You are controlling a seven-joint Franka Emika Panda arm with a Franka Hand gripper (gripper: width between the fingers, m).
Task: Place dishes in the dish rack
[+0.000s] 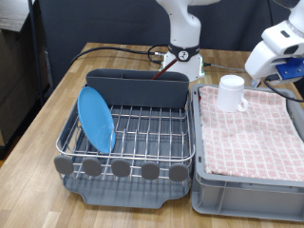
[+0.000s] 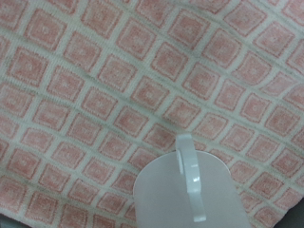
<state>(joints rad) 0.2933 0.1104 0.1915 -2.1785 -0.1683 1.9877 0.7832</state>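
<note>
The dish rack (image 1: 128, 142) is a dark-grey tray with a wire grid and a tall grey cutlery compartment (image 1: 138, 90). The bright-blue plate (image 1: 96, 119) stands on edge in the rack towards the exterior view's left. The white mug (image 1: 231, 92) stands on the pink checkered cloth (image 1: 252, 128) in the grey crate. It shows close and blurred in the wrist view (image 2: 185, 190), handle visible. My gripper (image 1: 261, 65) hangs above and to the exterior view's right of the mug, apart from it. Its fingers do not show clearly. The wooden spoon's handle sticks out of the cutlery compartment.
The grey crate (image 1: 247, 195) sits right beside the rack on the wooden table (image 1: 38, 123). The robot base (image 1: 182, 57) and a black cable stand behind the rack. Round grey tabs (image 1: 121, 168) line the rack's front edge.
</note>
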